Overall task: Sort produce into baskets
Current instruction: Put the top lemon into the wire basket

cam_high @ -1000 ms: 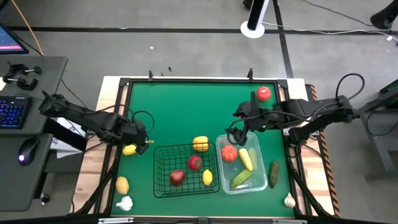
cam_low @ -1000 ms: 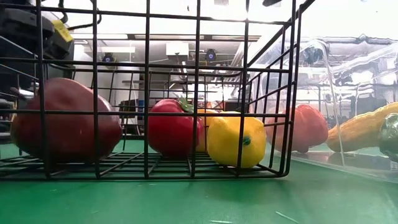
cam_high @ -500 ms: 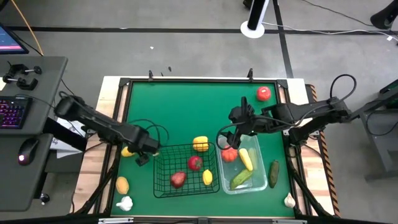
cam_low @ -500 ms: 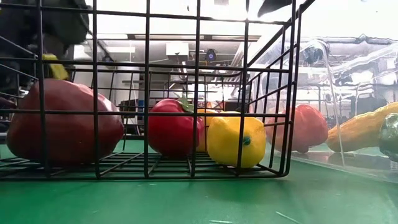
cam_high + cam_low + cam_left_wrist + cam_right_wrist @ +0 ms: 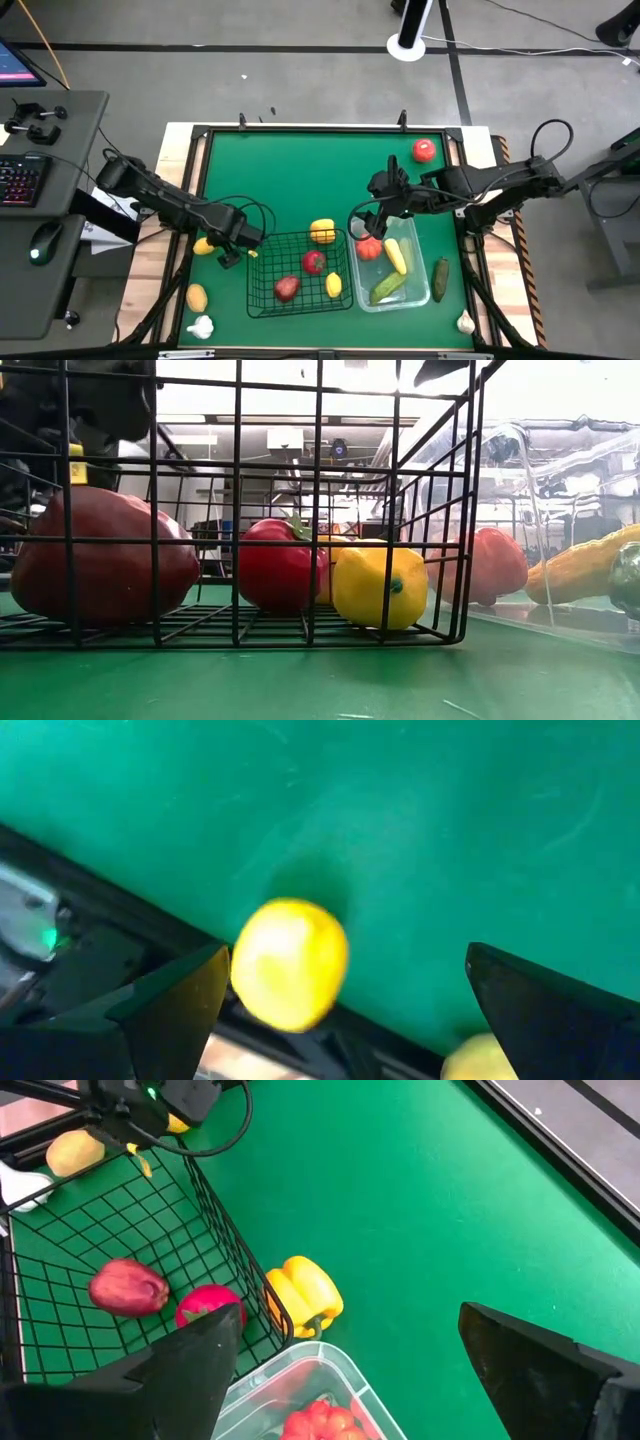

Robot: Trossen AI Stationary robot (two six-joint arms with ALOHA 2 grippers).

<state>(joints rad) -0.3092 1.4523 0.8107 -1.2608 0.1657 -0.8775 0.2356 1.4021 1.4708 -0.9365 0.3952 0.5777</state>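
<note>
- Garlic (image 5: 201,326) and an orange-yellow fruit (image 5: 197,297) sit loose at the near-left of the table (image 5: 300,170), outside both baskets.
- Yellow lemon (image 5: 205,243) lies at the left table edge; left gripper (image 5: 232,253) hovers just beside it, by the wire basket's far-left corner, jaws wide, holding nothing. Left wrist view shows the lemon (image 5: 290,963) between the open fingers, not yet gripped.
- Risk: lemon is round and sits against the table's edge frame; an off-centre close could squirt it away or jam a finger on the frame. A finger could also snag the mesh.
- Wire basket (image 5: 262,275) holds two red pieces and a small yellow one; a yellow pepper (image 5: 322,231) lies just outside its far side.
- Right gripper (image 5: 375,222) hangs wide and empty over the clear tub's (image 5: 414,290) far-left corner. Risk: dropping low could shove the tub.
- Tub holds a red tomato, corn and green pieces. A cucumber (image 5: 439,279) lies just right of it; another tomato (image 5: 424,150) far right; a white piece (image 5: 465,322) near-right.
</note>
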